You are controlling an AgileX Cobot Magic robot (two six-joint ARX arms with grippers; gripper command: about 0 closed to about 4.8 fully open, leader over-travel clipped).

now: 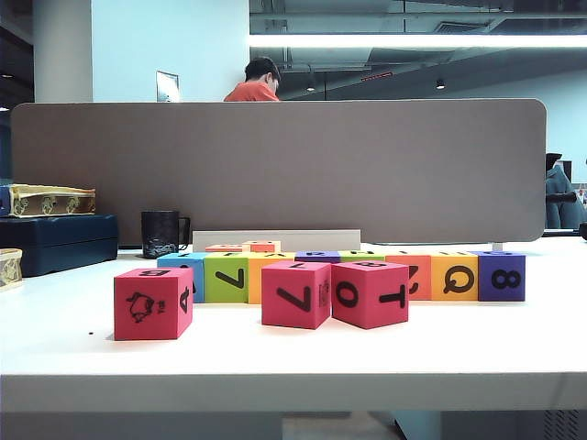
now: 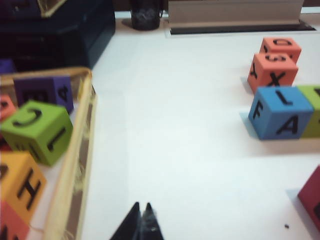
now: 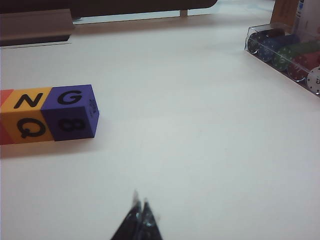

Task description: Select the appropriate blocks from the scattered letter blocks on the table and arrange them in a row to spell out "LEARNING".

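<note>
Block row (image 1: 353, 275) runs left-right along the table (image 1: 293, 362), ending at purple G (image 3: 70, 111); both pinched-shut, empty grippers, left (image 2: 140, 210) and right (image 3: 140, 206), hang near-side of it.

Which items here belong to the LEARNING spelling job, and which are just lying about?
Job:
row of letter blocks
spare red blocks
blocks in the basket
table
left gripper, shut
right gripper, shut

Lying about:
black mug
partition panel
dark blue box
clear case of discs
</note>
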